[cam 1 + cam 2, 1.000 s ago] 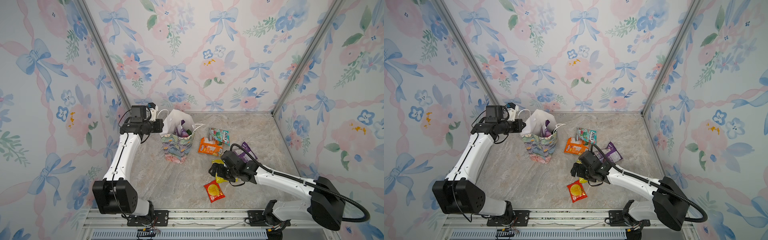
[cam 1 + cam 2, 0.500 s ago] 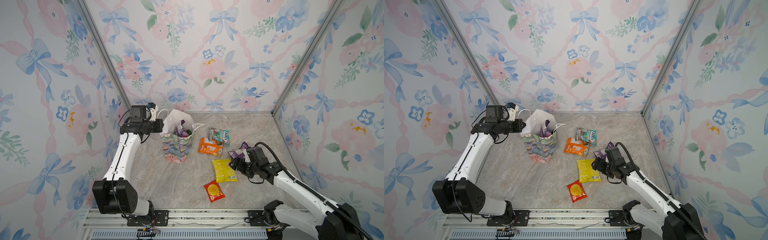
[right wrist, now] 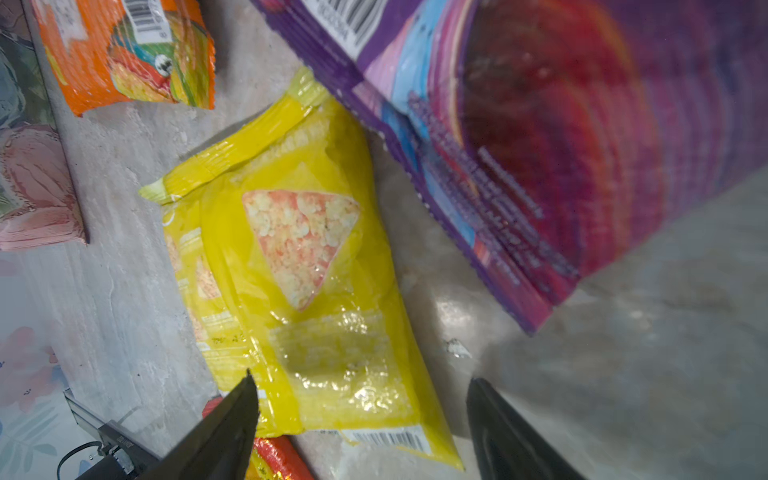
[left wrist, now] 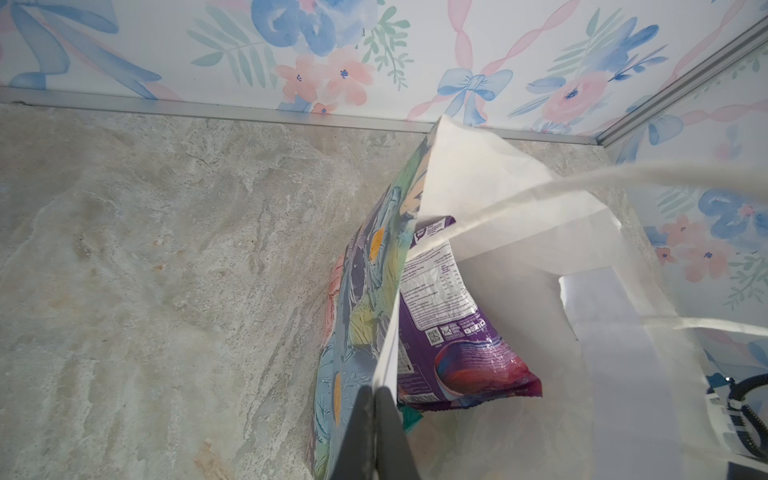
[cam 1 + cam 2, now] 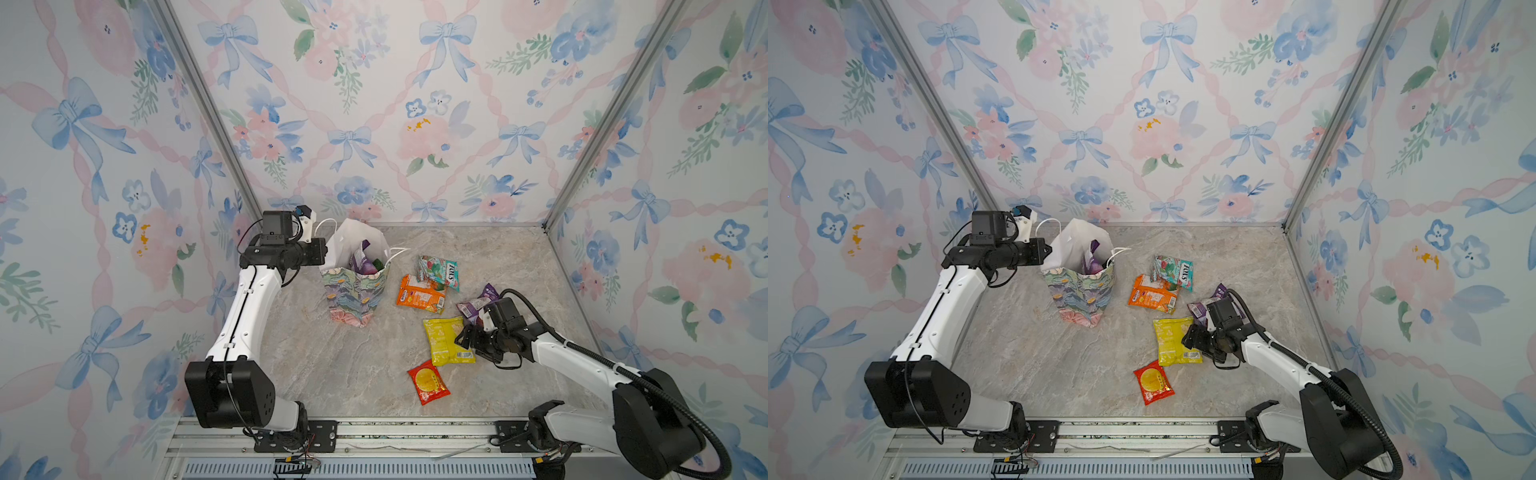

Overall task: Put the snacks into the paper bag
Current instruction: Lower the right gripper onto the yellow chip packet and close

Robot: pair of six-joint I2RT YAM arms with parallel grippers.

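Top view, step: picking up another snack; right hand [image 5: 467, 337] low at the yellow packet [image 5: 446, 341], front-right on the bench [image 5: 332, 374].
Top view, bag: bag [image 5: 353, 291] upright toward the back-left corner, well apart.
Left wrist: left hand [image 4: 376, 432] clenched on the bag's rim; purple packet [image 4: 449, 332] inside.
Right wrist: right hand released, straddling the yellow packet's barcode end, not yet gripping.
Next: likely lower, close, carry to bag.
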